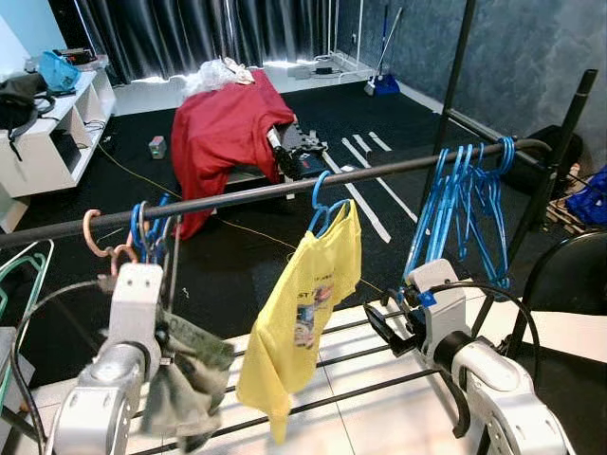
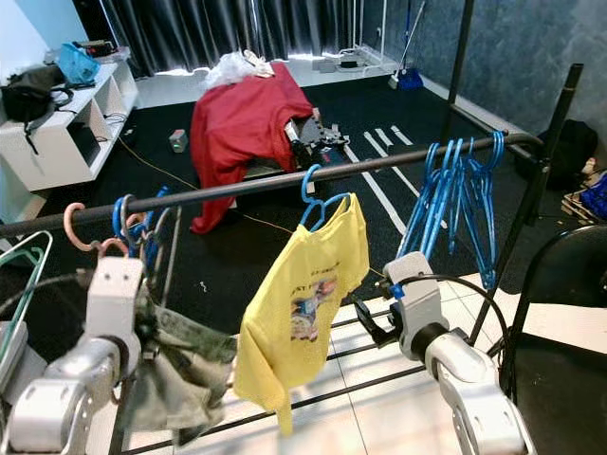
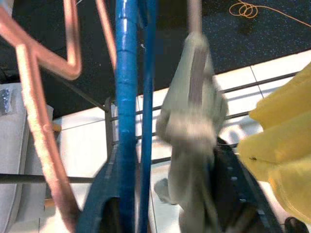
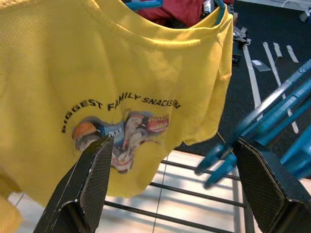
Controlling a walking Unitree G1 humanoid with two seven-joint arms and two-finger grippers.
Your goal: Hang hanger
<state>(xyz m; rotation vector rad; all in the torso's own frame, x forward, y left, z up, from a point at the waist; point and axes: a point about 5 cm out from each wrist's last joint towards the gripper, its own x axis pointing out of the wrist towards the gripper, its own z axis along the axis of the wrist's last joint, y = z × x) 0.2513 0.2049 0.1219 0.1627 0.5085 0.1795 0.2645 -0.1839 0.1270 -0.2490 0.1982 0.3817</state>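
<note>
Hanger (image 1: 106,248) status: a hanger carrying an olive-grey garment (image 1: 185,379) sits at the left end of the rail (image 1: 285,188), its hook over or just at the bar, among several blue hangers (image 1: 150,230). Whether the hook is fully seated cannot be told from these views.

Left gripper (image 3: 165,194): raised just below the rail, directly under this hanger. In the left wrist view its fingers stand around the blurred olive-grey cloth and a blue hanger bar; firm closure on either cannot be confirmed.

Right gripper (image 4: 177,182): jaws wide apart and empty, held below the rail, facing the yellow T-shirt (image 1: 302,318) that hangs mid-rail on its own blue hanger.

Recommended procedure:
1. Confirm that the hanger's hook curves fully over the rail before releasing.
2. Lower, do not pull sideways; neighbouring blue hangers on the rail could snag.
3. Release only when the garment's weight is judged borne by the rail.
4. Withdraw the left gripper downward, away from the rail
</note>
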